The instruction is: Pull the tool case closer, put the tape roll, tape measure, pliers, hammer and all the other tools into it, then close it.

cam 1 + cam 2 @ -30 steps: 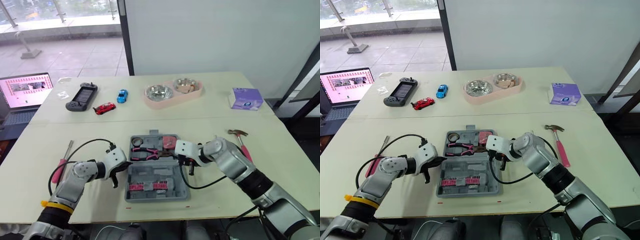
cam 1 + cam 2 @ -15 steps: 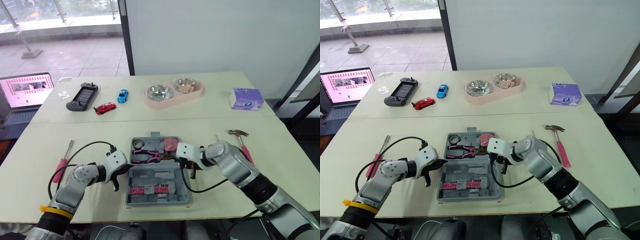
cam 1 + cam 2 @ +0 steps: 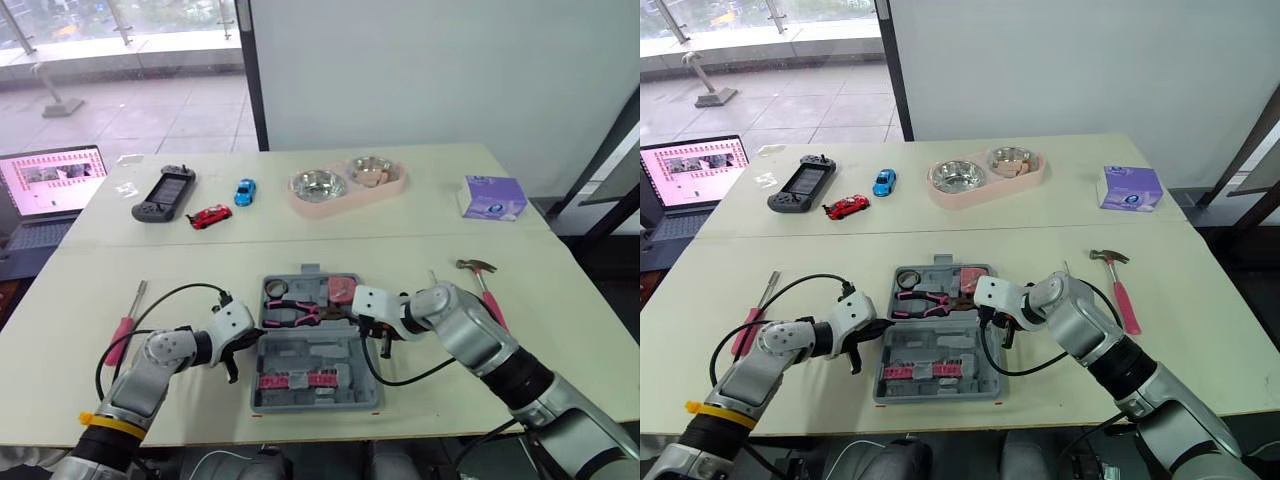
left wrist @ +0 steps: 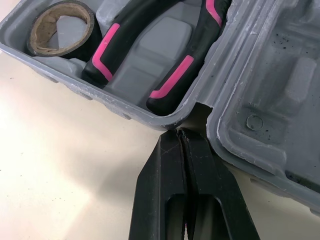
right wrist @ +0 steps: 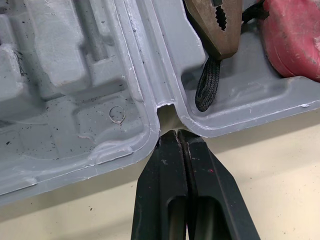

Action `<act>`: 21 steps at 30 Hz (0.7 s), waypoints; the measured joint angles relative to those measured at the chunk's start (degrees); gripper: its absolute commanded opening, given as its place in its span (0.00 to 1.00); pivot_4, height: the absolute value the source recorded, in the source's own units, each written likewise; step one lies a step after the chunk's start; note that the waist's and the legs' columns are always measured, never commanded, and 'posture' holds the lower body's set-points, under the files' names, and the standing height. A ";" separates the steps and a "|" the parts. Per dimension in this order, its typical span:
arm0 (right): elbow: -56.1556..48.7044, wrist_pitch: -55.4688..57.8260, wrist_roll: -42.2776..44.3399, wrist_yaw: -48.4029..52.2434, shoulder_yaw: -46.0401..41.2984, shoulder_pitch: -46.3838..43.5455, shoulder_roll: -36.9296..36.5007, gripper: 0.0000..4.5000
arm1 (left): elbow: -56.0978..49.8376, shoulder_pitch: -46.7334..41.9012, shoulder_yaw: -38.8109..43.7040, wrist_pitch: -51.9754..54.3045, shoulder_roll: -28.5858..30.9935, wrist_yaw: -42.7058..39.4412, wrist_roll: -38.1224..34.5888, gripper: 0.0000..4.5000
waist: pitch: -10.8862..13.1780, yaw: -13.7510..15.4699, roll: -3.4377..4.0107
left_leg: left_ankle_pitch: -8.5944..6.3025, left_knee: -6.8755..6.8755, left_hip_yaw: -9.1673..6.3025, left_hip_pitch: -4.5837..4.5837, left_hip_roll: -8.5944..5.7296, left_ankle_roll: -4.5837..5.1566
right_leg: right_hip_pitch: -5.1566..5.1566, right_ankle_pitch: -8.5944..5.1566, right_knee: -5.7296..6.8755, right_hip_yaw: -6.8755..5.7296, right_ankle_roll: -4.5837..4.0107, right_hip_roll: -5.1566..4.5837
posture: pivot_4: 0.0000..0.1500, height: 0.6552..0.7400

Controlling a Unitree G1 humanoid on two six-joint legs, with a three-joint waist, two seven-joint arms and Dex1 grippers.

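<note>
Tool case (image 3: 316, 352) nearer, left gripper (image 4: 181, 133) and right gripper (image 5: 176, 134) pinched shut

Cream table (image 3: 300, 225) before a white wall (image 3: 430, 70); daylit window (image 3: 120, 60) far left.

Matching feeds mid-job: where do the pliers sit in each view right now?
Left eye view: pliers in the tool case's far half, near its middle.
Right eye view: pliers, same tray.
Left wrist view: pliers' pink-and-black handles beside the tape roll.
Right wrist view: pliers' nose beside the red tape measure.
Shared landmark: the case's hinge line.
</note>
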 measured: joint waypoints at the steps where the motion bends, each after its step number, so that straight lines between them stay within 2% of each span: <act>1: 0.00 -0.26 0.62 0.10 -0.72 0.12 -0.18 0.00 | -0.19 0.21 0.17 0.08 0.24 -0.02 -0.27 0.01 | 0.01 -0.09 -0.01 | 0.00 0.00 0.00 0.00 0.00 0.00 | 0.00 0.00 0.00 0.00 0.00 0.00 | 1.00 0.95; 6: 0.57 -4.04 2.87 0.43 -6.08 1.51 -6.12 0.00 | -3.29 4.01 3.62 2.72 4.85 -1.47 -3.41 0.01 | 0.07 -0.18 -0.08 | 0.00 -0.01 0.01 -0.07 0.02 0.01 | -0.07 0.00 -0.01 0.00 0.00 0.00 | 1.00 0.95; 9: 1.33 -7.31 5.12 0.95 -11.77 4.12 -10.25 0.00 | -5.30 7.96 9.44 4.45 9.52 -2.62 -5.85 0.01 | 0.13 -0.10 -0.08 | -0.01 -0.03 0.02 -0.09 0.04 0.01 | -0.10 0.00 -0.01 0.00 0.00 0.00 | 1.00 0.95; 13: -0.29 -11.50 11.52 2.35 -20.42 9.04 -11.78 0.00 | -9.38 12.24 19.19 5.03 12.09 -4.77 -12.56 0.01 | 0.16 0.02 -0.09 | -0.01 -0.01 0.04 -0.10 0.04 0.01 | -0.07 0.00 -0.04 0.00 0.00 0.00 | 1.00 0.95; 16: 0.33 -15.97 16.57 2.88 -29.61 15.04 -13.81 0.19 | -8.09 17.73 28.18 4.22 15.82 -8.03 -16.33 0.00 | 0.23 0.01 -0.08 | -0.03 -0.02 0.09 -0.09 0.05 0.05 | -0.07 -0.01 -0.06 0.01 -0.01 0.00 | 1.00 0.95; 17: 1.88 -18.19 18.10 3.29 -33.61 17.25 -15.00 0.30 | -6.06 19.80 32.08 3.45 17.27 -9.38 -17.37 0.12 | 0.25 0.04 -0.08 | -0.05 -0.02 0.12 -0.11 0.04 0.08 | -0.07 -0.01 -0.09 0.01 -0.01 -0.01 | 1.00 0.95; 18: 4.16 -20.31 19.73 3.71 -38.19 19.48 -16.36 0.41 | -3.21 22.25 36.17 2.66 18.73 -10.53 -17.90 0.18 | 0.25 0.04 -0.08 | -0.08 -0.02 0.16 -0.09 0.04 0.13 | -0.05 -0.01 -0.11 0.01 -0.01 -0.01 | 1.00 0.95; 21: 9.79 -24.62 23.38 4.61 -47.67 23.13 -17.66 0.76 | 3.34 25.53 43.72 0.92 19.59 -12.15 -19.22 0.53 | 0.25 -0.01 -0.08 | -0.10 -0.01 0.23 0.00 0.06 0.18 | 0.04 -0.02 -0.12 0.04 -0.02 -0.01 | 1.00 0.95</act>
